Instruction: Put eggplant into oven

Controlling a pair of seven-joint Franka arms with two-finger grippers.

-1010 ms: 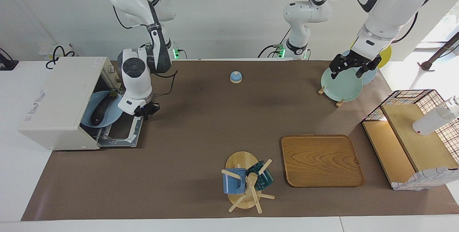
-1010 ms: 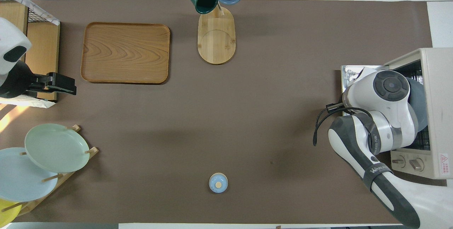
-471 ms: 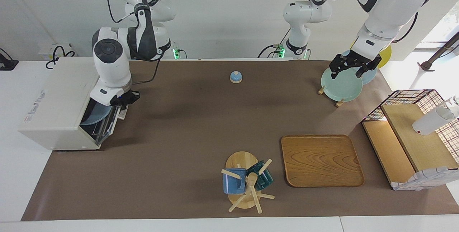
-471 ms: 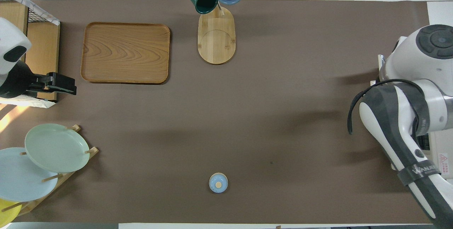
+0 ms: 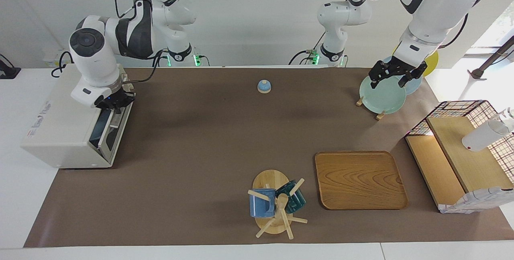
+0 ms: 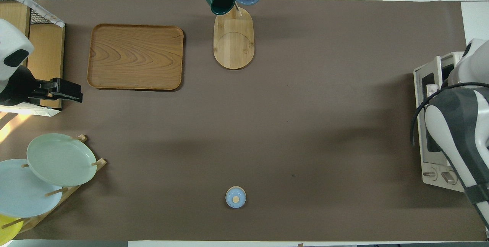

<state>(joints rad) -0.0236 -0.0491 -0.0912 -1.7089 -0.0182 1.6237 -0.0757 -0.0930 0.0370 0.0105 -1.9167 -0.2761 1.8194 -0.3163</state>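
Observation:
The off-white oven [image 5: 60, 119] stands at the right arm's end of the table, its dark glass door [image 5: 106, 131] tilted up and almost closed. The eggplant is hidden from both views. My right gripper [image 5: 116, 103] is shut, with its fingertips against the top edge of the door. In the overhead view the oven [image 6: 435, 125] shows its door edge and knobs, and the right arm covers the gripper. My left gripper [image 5: 395, 76] waits open in the air over the plate rack, and its black fingers [image 6: 72, 90] hold nothing.
A small blue bell [image 5: 264, 86] sits near the robots. A pale green plate [image 5: 381, 96] leans in the wooden rack. A wooden tray [image 5: 360, 179], a mug tree [image 5: 275, 203] and a wire-mesh wooden shelf [image 5: 461, 151] stand farther out.
The right gripper has swung the oven door up from lying flat to almost closed. The eggplant on its blue plate, seen inside before, is now covered. The left arm has not moved.

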